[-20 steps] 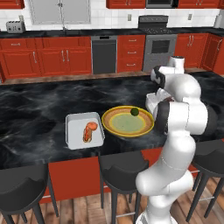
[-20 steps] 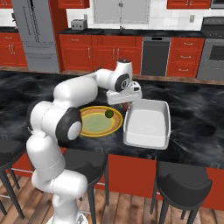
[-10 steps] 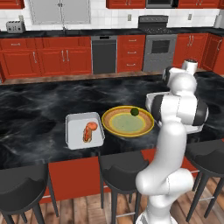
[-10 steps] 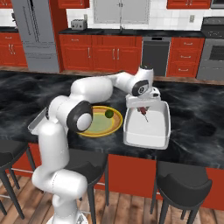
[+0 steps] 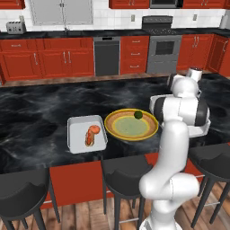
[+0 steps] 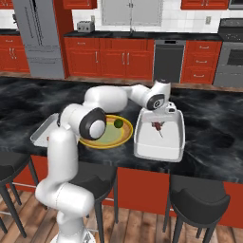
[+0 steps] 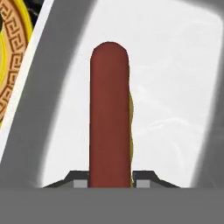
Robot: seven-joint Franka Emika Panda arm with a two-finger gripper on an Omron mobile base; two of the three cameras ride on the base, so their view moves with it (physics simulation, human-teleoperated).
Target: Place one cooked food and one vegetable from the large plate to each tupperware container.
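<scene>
Swinging away from the large plate (image 6: 90, 141), the arm now reaches out over the larger tupperware container (image 6: 174, 142), where a second ago it sat nearer the plate's edge. The hand (image 6: 158, 125) is closed tight on a hot dog (image 7: 109, 113), a red-brown sausage with a sliver of yellow along one side, hanging straight out ahead of the fingertips above the container's pale floor. I judge the cooked food for this container is about to be dropped, not yet released.

To the left of the hand, beside the larger container, the plate carries one small dark green round item (image 5: 138, 114), probably the vegetable still owed to this container. Beyond the plate, farthest from the hand, the smaller tupperware container (image 5: 76, 134) already holds an orange-red piece (image 5: 91, 135); whether that is one food or two lying together I cannot make out.

From the left base camera the arm's own body covers most of the larger container, and the hot dog's height above the floor is hard to judge.
</scene>
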